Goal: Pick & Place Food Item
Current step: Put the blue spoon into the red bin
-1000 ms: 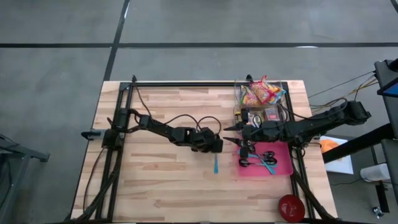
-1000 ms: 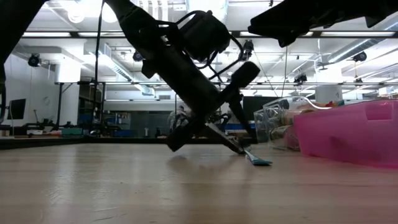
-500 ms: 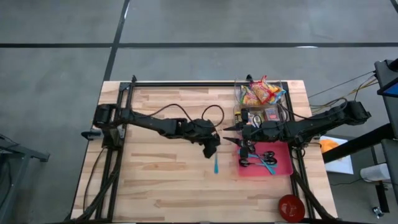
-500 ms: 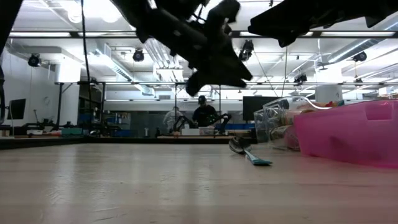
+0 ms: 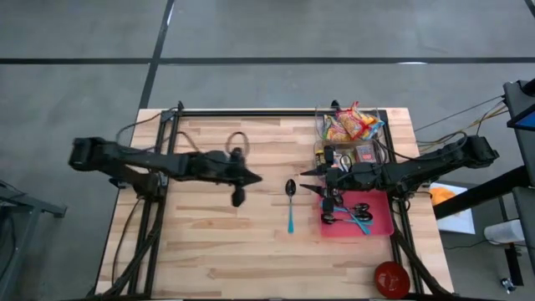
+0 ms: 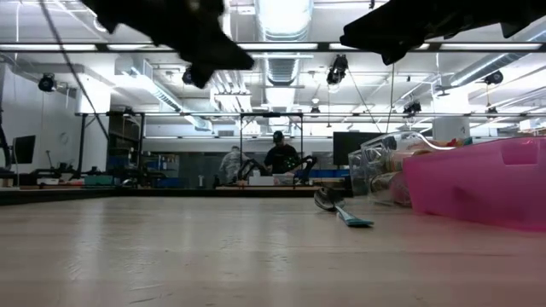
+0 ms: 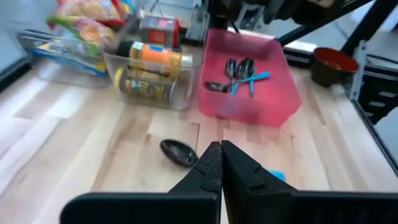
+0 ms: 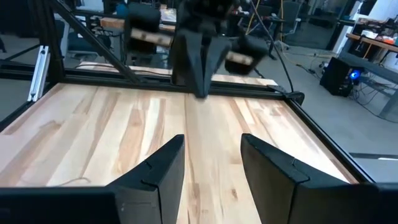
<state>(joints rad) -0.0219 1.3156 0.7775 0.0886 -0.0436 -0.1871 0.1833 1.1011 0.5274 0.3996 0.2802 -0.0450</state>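
A spoon with a dark bowl point(image 5: 290, 188) and a blue handle point(image 5: 290, 221) lies flat on the wooden table, left of the pink tray point(image 5: 380, 227). Snack bags point(image 5: 353, 124) and bottles point(image 7: 149, 59) sit in a clear container point(image 5: 322, 134) at the far right. My left gripper point(image 5: 255, 177) hangs shut and empty above the table, left of the spoon; the left wrist view shows its fingertips point(image 7: 221, 163) closed together. My right gripper point(image 5: 308, 181) hovers open and empty beside the tray's left side, pointing toward the table's left edge.
The pink tray holds several spoons point(image 7: 239, 71). A red bowl point(image 5: 390, 278) stands at the near right corner. A black frame rail point(image 5: 251, 113) runs along the far edge. Bare wood point(image 5: 209, 242) spreads over the table's left and near parts.
My left gripper has left the spoon, risen and drawn back toward the table's left edge, rolling about its own axis and shutting on nothing. The spoon stays lying where it was, its bowl now uncovered.
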